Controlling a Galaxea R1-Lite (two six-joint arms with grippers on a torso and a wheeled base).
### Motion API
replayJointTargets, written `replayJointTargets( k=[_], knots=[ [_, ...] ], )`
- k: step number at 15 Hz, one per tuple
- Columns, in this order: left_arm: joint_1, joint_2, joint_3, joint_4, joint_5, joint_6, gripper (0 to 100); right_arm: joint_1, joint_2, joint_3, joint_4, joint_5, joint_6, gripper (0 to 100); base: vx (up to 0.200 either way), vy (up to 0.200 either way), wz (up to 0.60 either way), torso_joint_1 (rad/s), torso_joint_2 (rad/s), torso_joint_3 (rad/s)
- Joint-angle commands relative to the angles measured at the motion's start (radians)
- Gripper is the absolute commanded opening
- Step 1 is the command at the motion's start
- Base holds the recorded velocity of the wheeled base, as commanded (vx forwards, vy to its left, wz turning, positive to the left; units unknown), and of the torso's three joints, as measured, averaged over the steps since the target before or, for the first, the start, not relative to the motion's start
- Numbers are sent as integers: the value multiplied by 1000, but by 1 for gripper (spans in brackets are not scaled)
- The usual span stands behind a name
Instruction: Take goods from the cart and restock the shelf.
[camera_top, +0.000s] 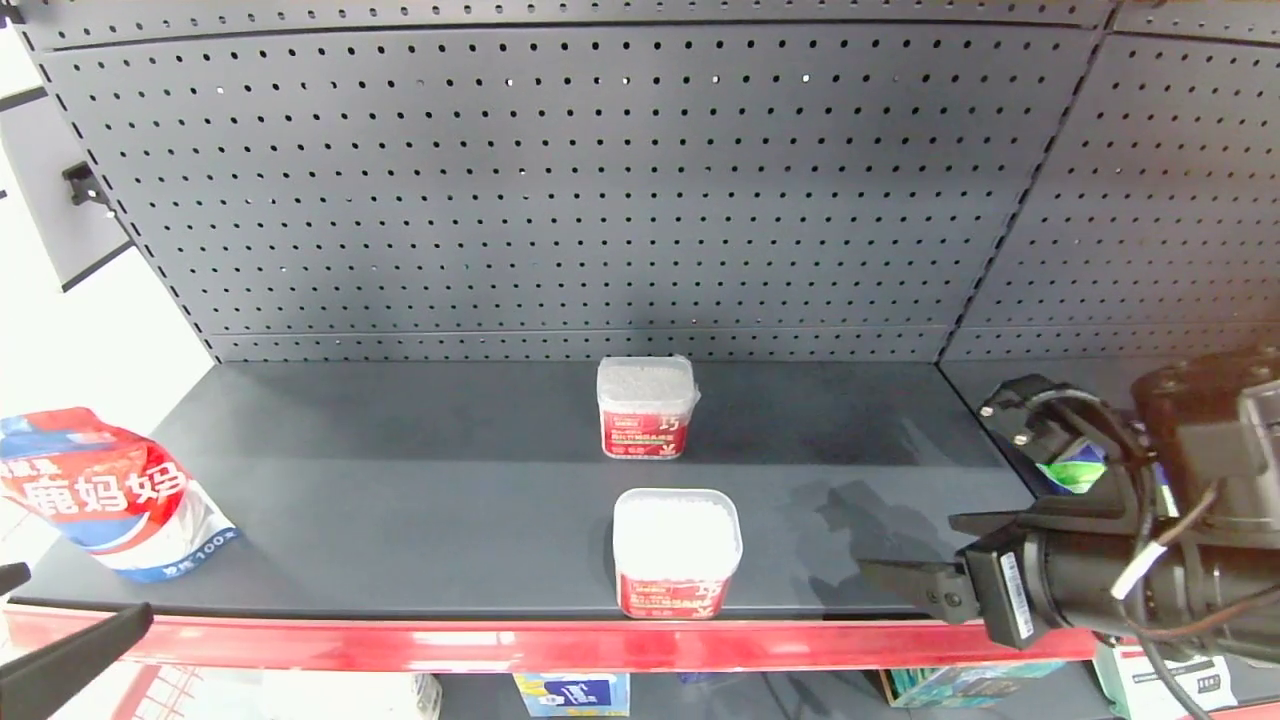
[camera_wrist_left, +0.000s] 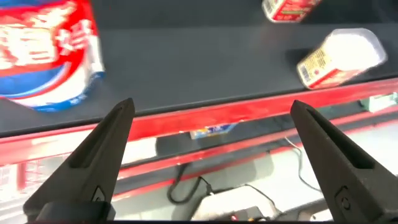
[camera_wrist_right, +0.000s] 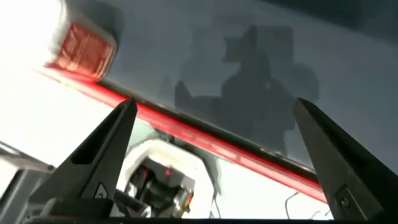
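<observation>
The front tub is set at the red edge of the shelf, with the back tub in line behind it and the bag at the left end, seemingly as faced stock, while the left hand and the right hand are held released and empty near that edge.

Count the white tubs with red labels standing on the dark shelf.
2. The back tub stands midway along the shelf, nearer the pegboard; the front tub stands before it, by the red front edge. The right arm may hide more.
</observation>
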Motion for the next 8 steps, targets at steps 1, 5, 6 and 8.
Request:
replayJointTargets(
  k=[1, 5, 6, 8],
  knots=[
    [0, -12, -1, 0, 10, 1, 100, 36, 106, -6, -14, -4, -2, 100, 0, 0, 0, 0, 0, 0],
    [0, -39, 17, -3, 7, 1, 100, 99, 141, -13, -15, -79, -2, 100, 0, 0, 0, 0, 0, 0],
    [0, -40, 9, -4, 7, 1, 100, 113, 150, -39, -15, -84, -2, 100, 0, 0, 0, 0, 0, 0],
    [0, -42, 11, -24, 5, 1, 100, 125, 167, -84, -12, -87, -2, 100, 0, 0, 0, 0, 0, 0]
  ],
)
